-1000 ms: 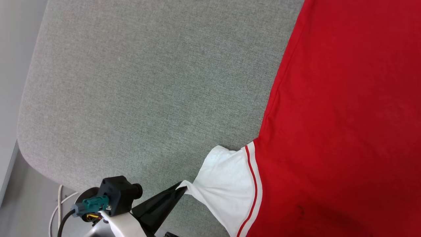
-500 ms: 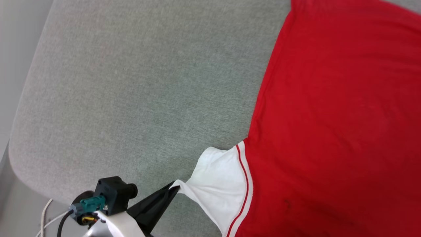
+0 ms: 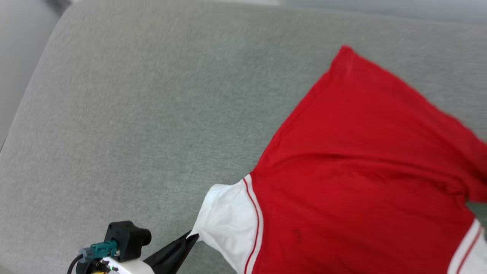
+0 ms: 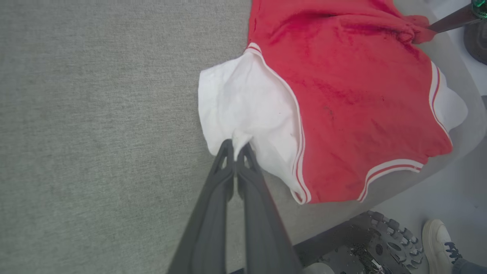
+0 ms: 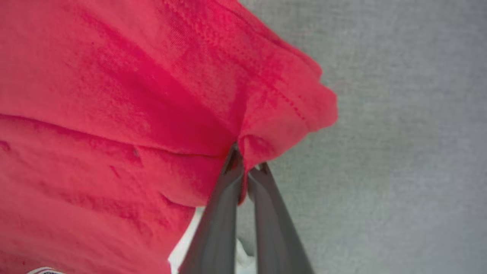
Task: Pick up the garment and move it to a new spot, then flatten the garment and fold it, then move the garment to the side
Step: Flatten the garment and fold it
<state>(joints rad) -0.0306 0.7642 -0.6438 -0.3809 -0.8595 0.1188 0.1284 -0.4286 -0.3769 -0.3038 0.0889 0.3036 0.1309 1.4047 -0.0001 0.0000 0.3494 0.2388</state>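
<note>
The red shirt [image 3: 361, 182] lies spread on the grey cushion [image 3: 133, 114], the left gripper [image 4: 236, 146] clenched on its white sleeve [image 4: 243, 102], the right gripper [image 5: 247, 161] clenched on its red cloth.

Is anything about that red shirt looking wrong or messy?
The shirt lies crooked on the grey cushion, not flat: red cloth is bunched into folds where the right jaws pinch it, and one white sleeve is tugged to a point. A small dark mark shows near that sleeve.
</note>
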